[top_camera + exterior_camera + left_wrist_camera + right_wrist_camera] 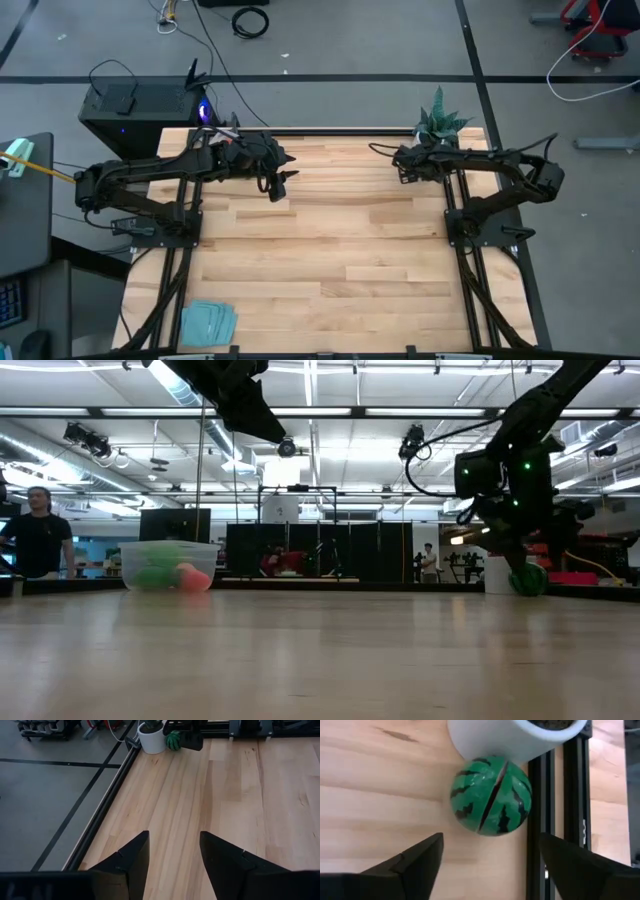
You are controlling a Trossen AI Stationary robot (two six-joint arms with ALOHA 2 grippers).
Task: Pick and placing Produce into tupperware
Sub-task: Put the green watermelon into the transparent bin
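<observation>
the right end effector (487,857) is hovering with its fingers spread wide and holding nothing. directly ahead of it, between the lines of its open fingers, the dark green striped toy ball (490,795) is sitting on the light wooden worktop (330,260), touching the white pot of the spiky green plant (520,735) just beyond it and lying beside the black edge rail (540,820).

the left end effector (172,855) is hanging over bare worktop near the far edge, its fingers also parted and empty; the striped ball lies well ahead of it.

the small clear plastic tub (168,565) is standing well apart from the right end effector, with green and red toy pieces (175,576) lying inside.
</observation>
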